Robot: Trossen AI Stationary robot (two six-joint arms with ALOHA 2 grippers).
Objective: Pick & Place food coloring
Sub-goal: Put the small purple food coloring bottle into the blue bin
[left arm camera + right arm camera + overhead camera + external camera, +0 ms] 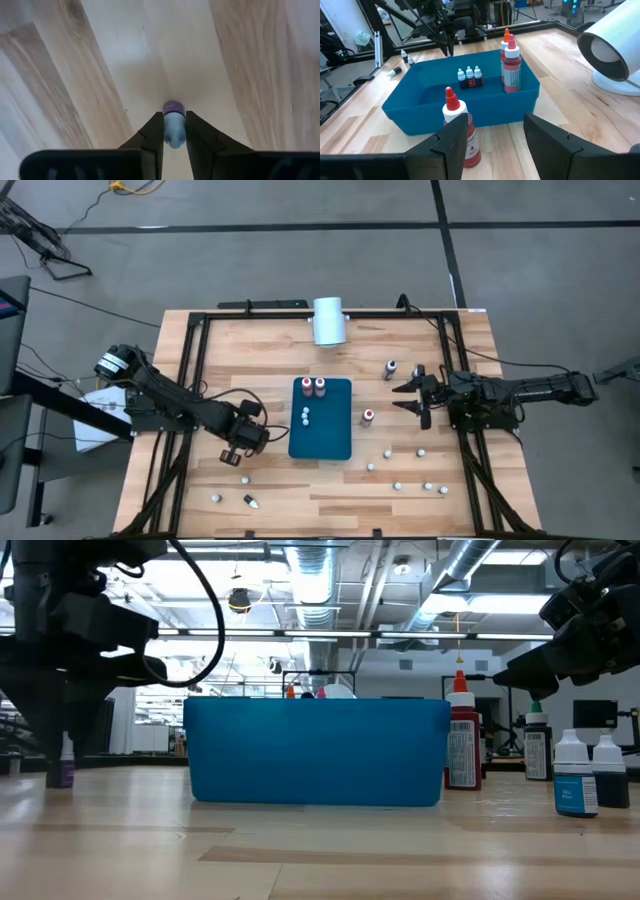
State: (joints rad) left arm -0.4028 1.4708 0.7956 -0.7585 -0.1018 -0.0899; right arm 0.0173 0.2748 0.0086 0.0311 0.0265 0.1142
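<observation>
Red-capped bottle (460, 132) labelled "RED" sits before open right jaws; left jaws grip purple-bottomed bottle (173, 125).

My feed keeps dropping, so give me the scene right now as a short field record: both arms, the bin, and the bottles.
left gripper: low over the table, left of the bin, jaws shut on a small purple bottle
right gripper: right of the bin, jaws open, nothing held
blue bin: table centre
in bin: two tall bottles, three small bottles
in front of right gripper: tall red bottle, upright on the table outside the bin
loose bottles: scattered on the table
white cylinder: at far edge
</observation>
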